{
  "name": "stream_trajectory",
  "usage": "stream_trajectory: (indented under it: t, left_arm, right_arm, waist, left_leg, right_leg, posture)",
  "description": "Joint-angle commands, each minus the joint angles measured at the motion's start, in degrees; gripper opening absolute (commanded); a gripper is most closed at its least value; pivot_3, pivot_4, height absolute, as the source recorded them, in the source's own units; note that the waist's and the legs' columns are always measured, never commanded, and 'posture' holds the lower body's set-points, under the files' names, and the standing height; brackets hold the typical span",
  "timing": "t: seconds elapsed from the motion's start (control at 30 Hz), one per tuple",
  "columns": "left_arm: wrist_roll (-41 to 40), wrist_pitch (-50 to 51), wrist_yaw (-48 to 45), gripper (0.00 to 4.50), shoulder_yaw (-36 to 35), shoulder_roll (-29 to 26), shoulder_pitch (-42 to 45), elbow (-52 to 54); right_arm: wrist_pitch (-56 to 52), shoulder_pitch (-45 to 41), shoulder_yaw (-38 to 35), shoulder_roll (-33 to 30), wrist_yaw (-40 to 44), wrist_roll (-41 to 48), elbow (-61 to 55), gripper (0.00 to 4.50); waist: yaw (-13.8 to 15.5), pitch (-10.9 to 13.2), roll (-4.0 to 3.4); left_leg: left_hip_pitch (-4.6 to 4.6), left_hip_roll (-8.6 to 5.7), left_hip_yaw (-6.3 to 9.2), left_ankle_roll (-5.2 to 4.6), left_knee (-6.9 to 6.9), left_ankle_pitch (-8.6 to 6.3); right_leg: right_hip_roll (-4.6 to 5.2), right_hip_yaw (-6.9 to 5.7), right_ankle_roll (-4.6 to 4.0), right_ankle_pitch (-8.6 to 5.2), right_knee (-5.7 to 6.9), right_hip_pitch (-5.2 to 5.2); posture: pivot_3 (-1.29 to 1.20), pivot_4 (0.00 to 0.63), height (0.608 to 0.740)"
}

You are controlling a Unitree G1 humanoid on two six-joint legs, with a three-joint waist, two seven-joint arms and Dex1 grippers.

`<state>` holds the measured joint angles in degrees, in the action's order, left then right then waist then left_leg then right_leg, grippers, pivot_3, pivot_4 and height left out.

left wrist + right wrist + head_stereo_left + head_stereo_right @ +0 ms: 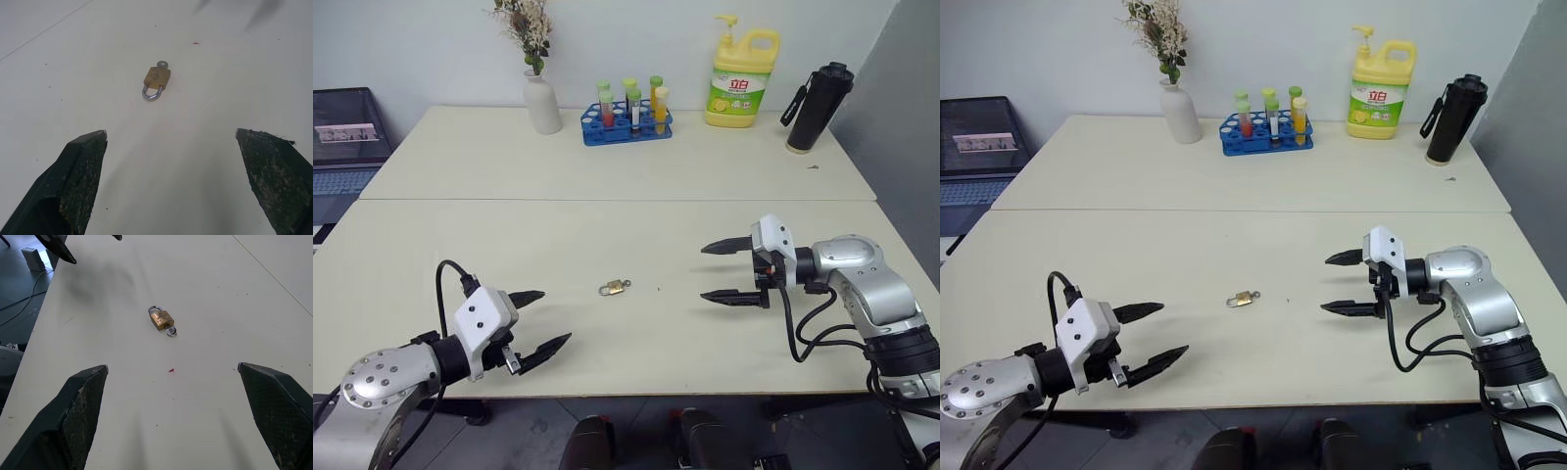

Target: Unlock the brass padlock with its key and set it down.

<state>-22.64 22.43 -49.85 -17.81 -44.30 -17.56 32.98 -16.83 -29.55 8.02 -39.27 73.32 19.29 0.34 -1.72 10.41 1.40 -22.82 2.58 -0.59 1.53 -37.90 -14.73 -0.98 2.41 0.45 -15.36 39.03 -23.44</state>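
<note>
Stereo head views: the table (607,235) is seen from above, facing forward and down, with the brass padlock (615,287) near centre. Wrist views: each is taken low and close along its gripper's fingers. The padlock is shared at 12 o'clock in both.

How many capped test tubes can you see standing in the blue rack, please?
6 show in the blue rack at the table's far side, between the white vase and the yellow detergent bottle; tubes behind others may be hidden.
</note>
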Motion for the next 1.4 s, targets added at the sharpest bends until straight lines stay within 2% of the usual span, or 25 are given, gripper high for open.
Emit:
stream_trajectory:
  t: [0.03, 0.4, 0.53, 0.73, 1.0, 1.2, 1.4]
  left_arm:
    - [-1.95, -0.01, -0.79, 4.39, -1.75, -0.71, -0.02, 2.28]
    - [0.06, 1.07, 1.59, 4.39, -0.77, -0.94, -0.21, 3.56]
    - [-1.67, 3.91, 2.23, 4.39, -0.29, -1.14, 1.58, 3.8]
    - [0.68, 3.32, 2.84, 4.39, 4.05, -0.96, 6.34, 0.99]
    - [6.3, 0.67, 1.28, 4.39, 16.12, 0.58, 19.63, -11.47]
    - [12.95, -4.92, 1.89, 4.39, 25.26, 6.24, 29.94, -23.71]
    - [17.12, -8.94, 2.1, 4.39, 29.1, 9.88, 34.92, -31.65]
  right_arm:
    - [0.58, 0.43, -0.9, 0.12, 0.0, 0.8, -1.59, 4.48]
    - [0.34, 0.92, -0.9, 0.45, -0.14, 0.87, -1.92, 4.48]
    - [-0.56, 0.87, -0.92, 0.37, -0.28, 1.13, -2.72, 4.48]
    - [-3.42, 3.52, -2.31, -0.71, -1.66, 2.28, -6.32, 4.48]
    - [-14.12, 8.59, -3.79, -2.24, -7.9, 5.87, -18.37, 4.48]
    - [-16.32, 13.52, -5.74, -4.04, -10.88, 7.06, -24.06, 4.48]
    - [-18.0, 16.18, -6.41, -4.64, -12.95, 8.38, -27.65, 4.48]
  waist:
    - [0.0, 0.0, 0.0]
    - [0.0, 0.0, 0.0]
    - [0.0, 0.0, 0.0]
    - [0.14, 0.0, 0.01]
    - [0.16, -0.01, 0.01]
    - [0.29, -0.02, 0.03]
    - [0.09, -0.02, 0.04]
  left_leg:
    - [0.0, 0.0, 0.0, 0.0, 0.0, 0.0]
    - [0.0, 0.0, 0.0, 0.0, 0.0, 0.0]
    - [0.0, 0.0, 0.01, 0.0, -0.01, 0.0]
    - [0.0, -0.02, 0.02, 0.0, -0.01, 0.0]
    - [0.0, -0.04, 0.06, 0.0, -0.04, 0.0]
    - [-0.05, -0.08, 0.07, 0.0, -0.06, 0.0]
    - [-0.05, -0.09, 0.07, 0.0, -0.06, 0.0]
  right_leg:
    - [0.0, 0.0, 0.0, 0.0, 0.0, 0.0]
    - [0.0, 0.0, 0.0, 0.0, 0.0, 0.0]
    - [0.0, -0.01, 0.0, 0.0, 0.01, 0.0]
    - [0.0, -0.01, 0.0, 0.0, 0.01, 0.02]
    - [-0.03, -0.03, 0.02, 0.01, 0.02, 0.05]
    - [-0.05, -0.04, 0.03, 0.01, 0.0, 0.05]
    - [-0.06, -0.01, 0.04, 0.02, 0.0, 0.06]
  posture:
    - [0.0, 0.15, 0.74]
    - [0.0, 0.15, 0.74]
    - [0.0, 0.15, 0.74]
    - [0.0, 0.15, 0.74]
    - [0.0, 0.15, 0.74]
    - [0.0, 0.15, 0.74]
    - [0.0, 0.15, 0.74]
